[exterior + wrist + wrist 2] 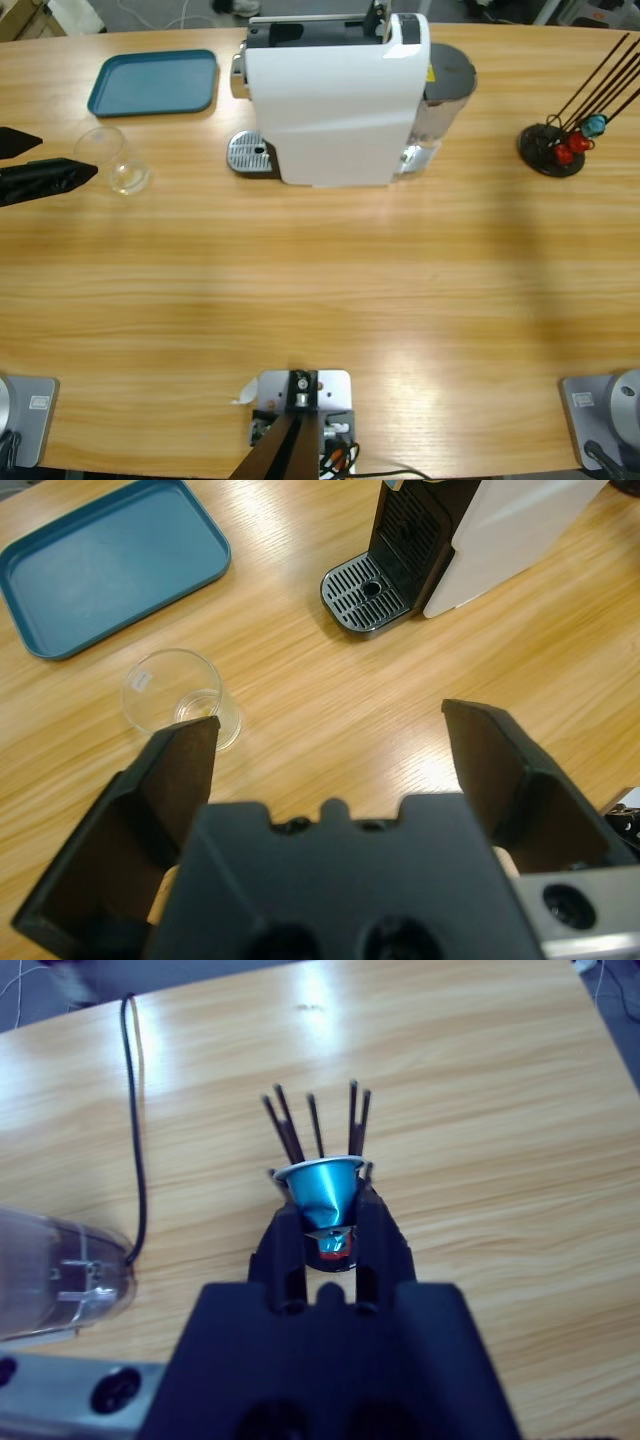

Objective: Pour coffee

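Grainy wooden table, clear round glass

Teal tray, white coffee machine, black capsule rack

tray: far left of the table
glass: just before the tray
machine: right of the tray
capsule rack: far right
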